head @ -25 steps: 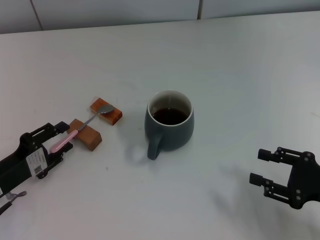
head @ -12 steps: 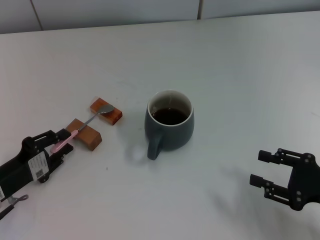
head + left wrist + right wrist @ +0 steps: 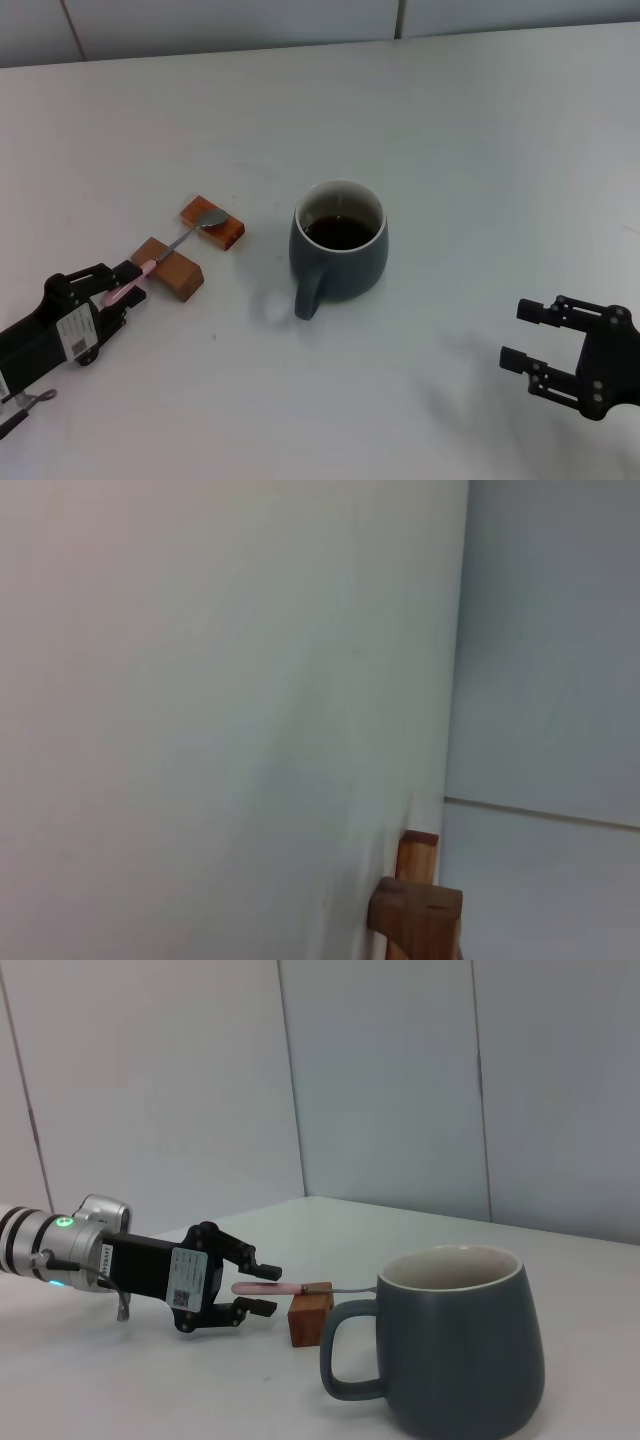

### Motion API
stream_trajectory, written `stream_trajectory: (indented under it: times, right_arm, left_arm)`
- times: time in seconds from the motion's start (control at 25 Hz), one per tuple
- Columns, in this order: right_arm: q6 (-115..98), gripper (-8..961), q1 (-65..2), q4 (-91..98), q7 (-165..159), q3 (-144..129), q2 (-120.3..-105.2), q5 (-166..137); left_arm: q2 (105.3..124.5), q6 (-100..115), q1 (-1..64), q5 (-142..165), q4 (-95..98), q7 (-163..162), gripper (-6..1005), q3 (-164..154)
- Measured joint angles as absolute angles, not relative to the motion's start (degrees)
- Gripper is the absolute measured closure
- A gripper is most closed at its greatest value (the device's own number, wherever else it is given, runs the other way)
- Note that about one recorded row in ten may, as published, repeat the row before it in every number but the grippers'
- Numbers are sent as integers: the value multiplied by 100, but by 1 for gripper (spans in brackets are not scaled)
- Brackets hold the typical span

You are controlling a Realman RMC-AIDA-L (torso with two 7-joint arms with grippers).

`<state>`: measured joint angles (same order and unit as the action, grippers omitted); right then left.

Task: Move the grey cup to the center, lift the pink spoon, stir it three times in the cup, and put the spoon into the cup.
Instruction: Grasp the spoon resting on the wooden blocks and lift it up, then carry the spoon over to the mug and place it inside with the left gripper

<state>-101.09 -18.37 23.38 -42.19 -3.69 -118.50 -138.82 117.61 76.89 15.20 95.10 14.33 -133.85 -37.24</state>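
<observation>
The grey cup (image 3: 338, 250) stands upright mid-table with dark liquid inside and its handle toward me; it also shows in the right wrist view (image 3: 462, 1345). The pink spoon (image 3: 165, 252) lies across two brown wooden blocks, silver bowl on the far block, pink handle (image 3: 258, 1287) sticking out past the near one. My left gripper (image 3: 128, 284) is low at the handle's end, fingers open on either side of it, as the right wrist view (image 3: 262, 1290) shows. My right gripper (image 3: 525, 335) is open and empty at the near right.
The near wooden block (image 3: 172, 268) and the far one (image 3: 214, 222) sit left of the cup; both show in the left wrist view (image 3: 416, 916). The white table (image 3: 480, 150) ends at a grey wall behind.
My left gripper has stayed in place, its fingers now closer about the pink handle. Cup, spoon and right arm have not moved.
</observation>
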Motion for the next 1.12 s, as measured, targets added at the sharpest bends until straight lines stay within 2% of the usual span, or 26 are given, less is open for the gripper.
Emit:
stream_trajectory:
  times: [0.6,0.92,1.12]
  right_arm:
    - [-10058,346,-1837,2338,-4219,-369,-11874,-13878]
    - [-10056,346,-1833,2338,-4219,-372,-11876,-13878]
    - [-10099,346,-1829,2337,-4229,-374,-11852,-13852]
  left_arm:
    - [11769,7920,1521,9476,1432,-13256,822,-3655]
    - [11784,8486,1621,9464,1433,-12616,848,-3258]
    - [11810,9077,1941,9451,1463,-11671,859,-3042]
